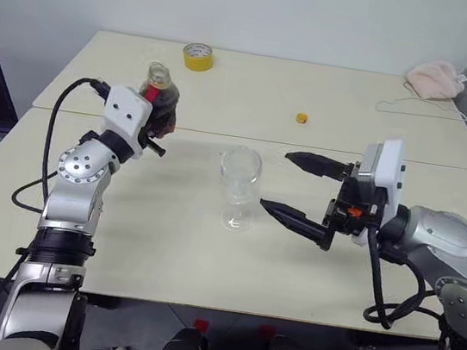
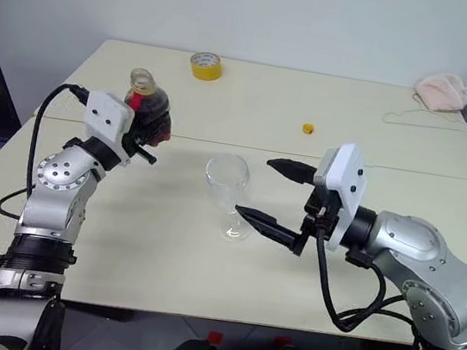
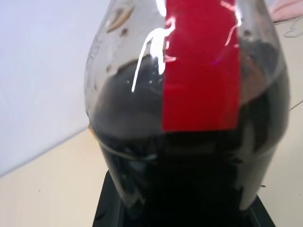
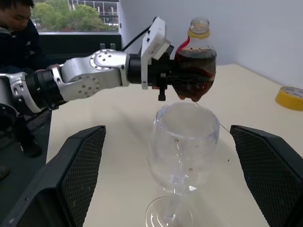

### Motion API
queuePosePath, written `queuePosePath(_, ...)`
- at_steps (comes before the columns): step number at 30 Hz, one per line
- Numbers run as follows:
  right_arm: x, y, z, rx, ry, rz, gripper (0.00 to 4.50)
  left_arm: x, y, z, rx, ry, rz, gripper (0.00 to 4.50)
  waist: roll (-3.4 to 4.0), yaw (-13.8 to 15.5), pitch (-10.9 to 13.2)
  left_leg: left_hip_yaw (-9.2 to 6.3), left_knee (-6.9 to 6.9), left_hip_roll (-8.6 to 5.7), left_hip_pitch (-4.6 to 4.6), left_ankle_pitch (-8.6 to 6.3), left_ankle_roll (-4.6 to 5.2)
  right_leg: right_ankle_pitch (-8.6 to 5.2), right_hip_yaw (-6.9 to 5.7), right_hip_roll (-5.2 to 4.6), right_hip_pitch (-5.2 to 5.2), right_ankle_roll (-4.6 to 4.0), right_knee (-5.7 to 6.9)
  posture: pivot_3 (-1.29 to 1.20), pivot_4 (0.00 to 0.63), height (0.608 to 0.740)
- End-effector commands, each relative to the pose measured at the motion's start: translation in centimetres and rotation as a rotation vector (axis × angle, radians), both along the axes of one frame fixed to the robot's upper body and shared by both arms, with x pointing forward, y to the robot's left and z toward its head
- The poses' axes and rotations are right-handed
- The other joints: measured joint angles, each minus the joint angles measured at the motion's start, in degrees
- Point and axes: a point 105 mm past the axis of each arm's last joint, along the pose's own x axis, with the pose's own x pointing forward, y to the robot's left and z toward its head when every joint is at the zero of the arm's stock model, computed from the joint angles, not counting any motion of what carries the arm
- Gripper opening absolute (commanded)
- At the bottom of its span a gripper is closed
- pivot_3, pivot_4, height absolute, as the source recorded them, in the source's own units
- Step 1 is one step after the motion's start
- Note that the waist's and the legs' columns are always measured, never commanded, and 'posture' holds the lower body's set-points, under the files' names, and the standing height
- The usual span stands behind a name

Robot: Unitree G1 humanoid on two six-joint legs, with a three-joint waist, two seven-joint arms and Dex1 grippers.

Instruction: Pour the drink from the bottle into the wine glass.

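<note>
Above the table, the uncapped bottle (image 4: 196,66) looks roughly half-full of dark drink (image 3: 189,156).

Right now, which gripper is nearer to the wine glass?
Right. The right gripper is open, its fingers just to the right of the wine glass without touching it. The left gripper holds the bottle lifted off to the glass's left.

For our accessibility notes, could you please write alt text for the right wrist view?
An empty wine glass stands on the table beyond the right tool's open fingers. Beyond it the left tool holds an uncapped bottle of dark drink upright.
</note>
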Motion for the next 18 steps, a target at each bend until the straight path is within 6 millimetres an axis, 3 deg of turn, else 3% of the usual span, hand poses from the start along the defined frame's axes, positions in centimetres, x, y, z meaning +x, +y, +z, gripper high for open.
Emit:
queuePosePath(1, -0.3, 0.0, 0.3, 0.016, -0.044, 0.009, 4.50, -0.9, -1.3, 3.0, 0.063, -0.100, -0.058, 0.79, 0.00, 0.01, 0.00, 0.00, 0.00, 0.00, 0.00, 0.00, 0.00, 0.00, 0.01, 0.00, 0.00, 0.00, 0.01, 0.00, 0.150, 0.740)
queuePosePath(13, 0.6, 1.1, -1.7, 0.060, -0.035, -0.042, 4.50, -1.6, -3.0, 4.0, 0.270, -0.189, -0.144, 0.79, 0.01, -0.02, 0.00, -0.02, -0.01, 0.01, 0.01, 0.00, 0.00, 0.00, 0.00, 0.02, -0.01, 0.00, 0.01, 0.00, 0.150, 0.740)
queuePosePath(18, 0.6, 1.6, -1.6, 0.083, -0.041, -0.034, 4.50, -1.9, -3.4, 4.0, 0.327, -0.230, -0.165, 0.79, 0.01, -0.04, 0.00, 0.00, -0.01, 0.01, 0.01, 0.00, 0.00, 0.00, 0.01, 0.02, -0.03, 0.00, 0.01, 0.00, 0.150, 0.740)
